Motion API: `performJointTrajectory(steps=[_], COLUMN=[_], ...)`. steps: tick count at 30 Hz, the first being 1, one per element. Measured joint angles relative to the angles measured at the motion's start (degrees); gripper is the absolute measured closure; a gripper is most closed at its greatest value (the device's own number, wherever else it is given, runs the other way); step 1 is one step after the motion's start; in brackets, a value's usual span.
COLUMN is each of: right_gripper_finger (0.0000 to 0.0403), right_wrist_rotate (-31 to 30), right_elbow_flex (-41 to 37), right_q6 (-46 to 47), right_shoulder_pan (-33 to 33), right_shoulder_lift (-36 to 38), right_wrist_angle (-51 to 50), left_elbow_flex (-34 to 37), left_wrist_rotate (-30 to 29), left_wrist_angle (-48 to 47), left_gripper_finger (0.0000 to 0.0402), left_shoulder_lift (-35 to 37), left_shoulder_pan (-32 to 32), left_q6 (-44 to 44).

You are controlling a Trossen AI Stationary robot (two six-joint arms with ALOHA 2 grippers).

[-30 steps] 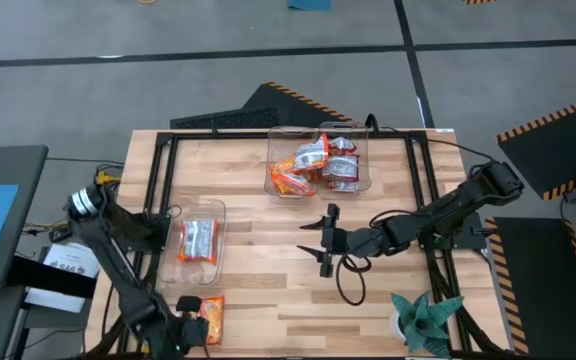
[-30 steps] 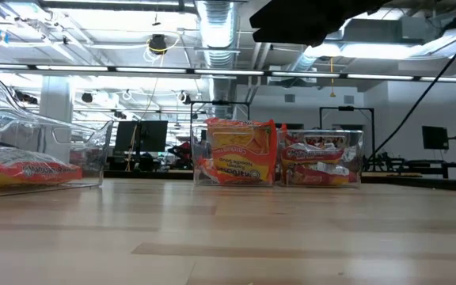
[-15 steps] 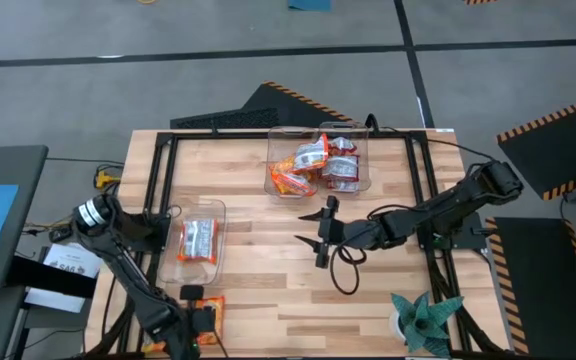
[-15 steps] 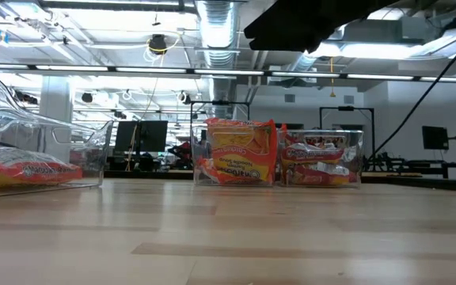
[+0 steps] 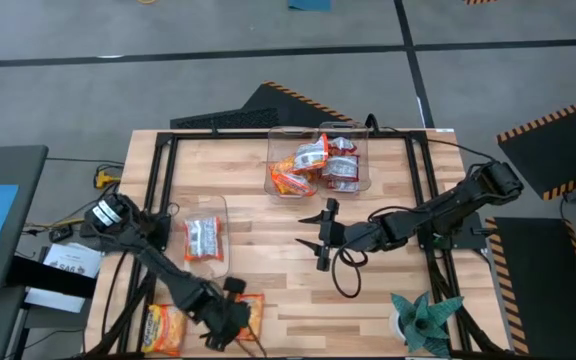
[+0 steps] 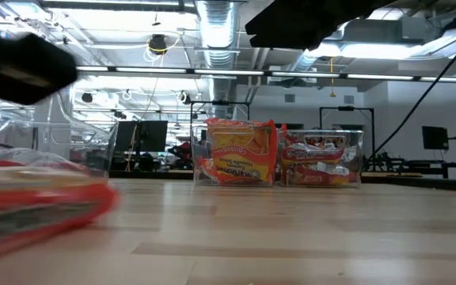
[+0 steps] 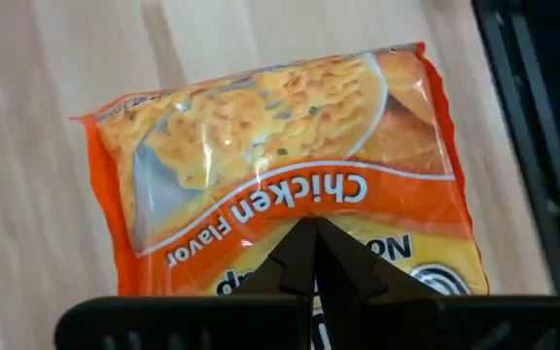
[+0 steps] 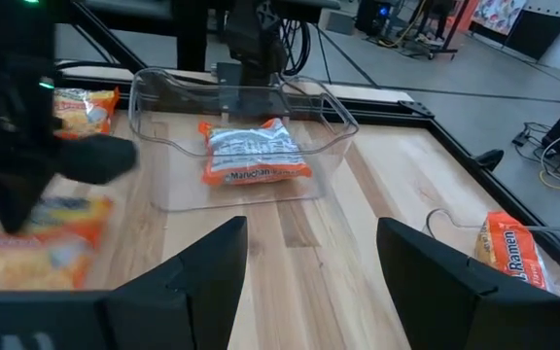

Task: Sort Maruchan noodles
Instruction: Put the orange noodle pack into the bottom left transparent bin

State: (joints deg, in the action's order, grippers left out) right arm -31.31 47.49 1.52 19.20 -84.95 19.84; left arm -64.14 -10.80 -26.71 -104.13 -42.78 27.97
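Left fingers [image 5: 236, 312]: I am pinching them tight on an orange Chicken packet [image 7: 280, 185] at the near edge of the desk [image 5: 368, 290], a little left of the middle; in my left wrist view the two dark tips are meeting over the packet's middle.
Right fingers [image 5: 320, 238]: I am holding them spread wide and empty over the middle of the desk, just near of the far bins [image 5: 360, 150].
Held packet: it is lying flat or nearly flat on the wood; I cannot tell whether it is lifted.
Second orange packet [image 5: 164, 328]: it is lying at the near left corner of the desk, apart from the held one.
Left bin [image 8: 246, 102]: this clear bin is sitting at the left side of the desk and is holding one white-silver packet with red print [image 5: 203, 238].
Far bins: two clear bins are standing side by side at the far middle of the desk and are holding several packets, orange ones [image 6: 240, 154] in the left bin and white-and-red ones [image 6: 319, 158] in the right.
Teal spiky thing [image 5: 426, 318]: it is standing at the near right corner.
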Motion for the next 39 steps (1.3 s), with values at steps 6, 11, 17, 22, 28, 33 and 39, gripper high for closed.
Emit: performJointTrajectory(steps=[6,11,17,22,28,33,39], right_gripper_finger=[0.0149,0.0149,0.0149,0.0149,0.0149,0.0149,0.0149], right_wrist_rotate=[0.0,0.0,0.0,0.0,0.0,-0.1,-0.1], right_elbow_flex=[0.0,0.0,0.0,0.0,0.0,0.0,0.0], right_q6=[0.0,-0.3,-0.3,-0.5,-0.7,-0.6,-0.5], right_shoulder_pan=[0.3,0.3,0.3,0.3,0.3,0.4,1.1], right_shoulder_lift=[0.0,0.0,0.0,0.0,0.0,0.0,0.0], right_wrist_angle=[-0.1,-0.1,0.0,0.0,-0.6,-1.6,-1.4], left_elbow_flex=[0.0,0.1,0.1,0.5,-0.3,-0.3,-0.3], left_wrist_rotate=[-2.3,-2.0,-6.4,-6.0,2.3,9.8,9.3], left_wrist_angle=[3.7,8.6,8.1,7.8,6.3,6.6,4.5], left_gripper_finger=[0.0401,0.0401,0.0401,0.0401,0.0401,0.0401,0.0361], left_shoulder_lift=[-0.2,-0.3,-0.3,-0.3,4.2,6.4,6.5], left_shoulder_pan=[8.1,11.9,19.6,26.1,26.9,24.1,22.3], left_q6=[-9.7,-17.6,-23.3,-26.7,-28.3,-25.6,-22.9])
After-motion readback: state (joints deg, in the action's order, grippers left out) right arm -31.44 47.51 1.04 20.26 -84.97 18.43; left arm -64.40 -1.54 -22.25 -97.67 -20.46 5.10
